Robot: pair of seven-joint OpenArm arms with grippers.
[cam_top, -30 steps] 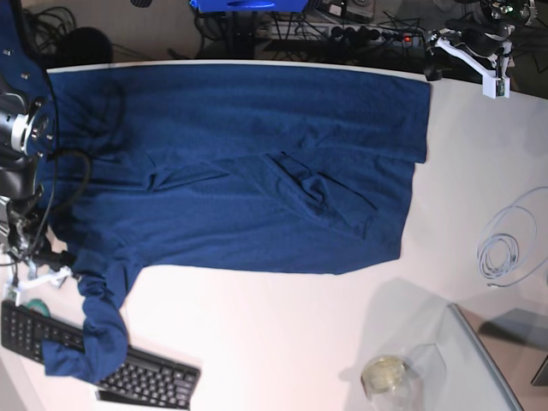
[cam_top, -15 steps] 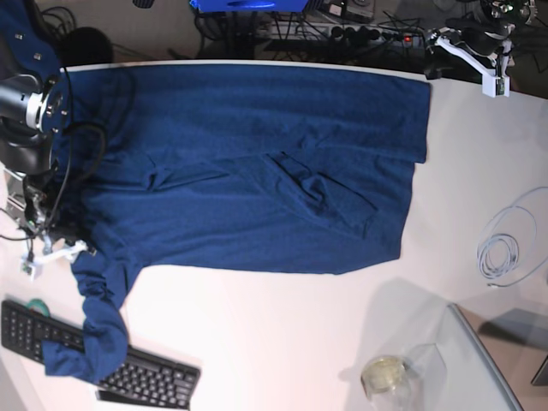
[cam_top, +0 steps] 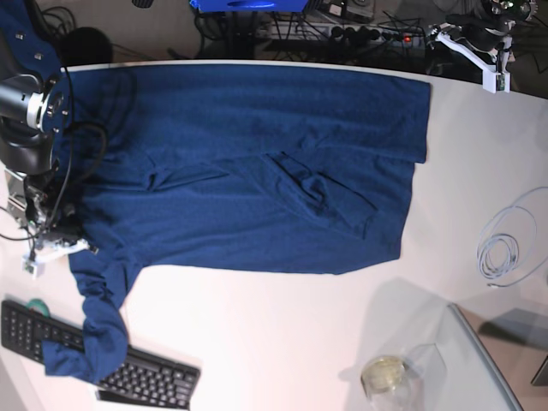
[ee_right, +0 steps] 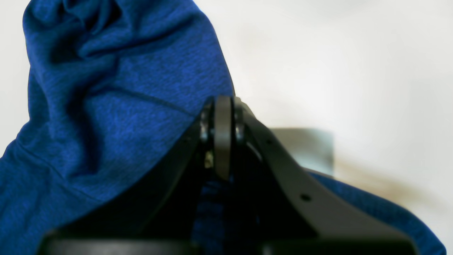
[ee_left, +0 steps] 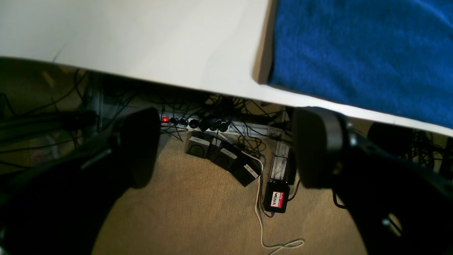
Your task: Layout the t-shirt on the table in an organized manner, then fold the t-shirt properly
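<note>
The dark navy t-shirt [cam_top: 248, 163] lies spread across the white table [cam_top: 282, 325], with a creased fold near its middle. One sleeve [cam_top: 90, 338] trails off bunched over a keyboard. My right gripper [cam_top: 58, 244] is at the shirt's left edge by that sleeve. In the right wrist view its fingers [ee_right: 223, 134] are pressed together, with blue shirt cloth [ee_right: 116, 106] bunched around them. My left gripper [ee_left: 226, 148] is open and empty, past the table's far edge [ee_left: 141, 42] above the floor. The shirt's corner [ee_left: 357, 53] lies just to its left.
A black keyboard [cam_top: 145, 377] lies at the front left under the sleeve. A coiled pale cable [cam_top: 507, 244] lies at the right. A small glass jar [cam_top: 385, 374] and a glass panel [cam_top: 488, 364] are at the front right. A power strip and cables [ee_left: 212, 124] lie on the floor.
My right gripper has moved away from the keyboard toward the far side along the shirt's left edge, and the cloth there shifted slightly. The left arm has barely moved.
</note>
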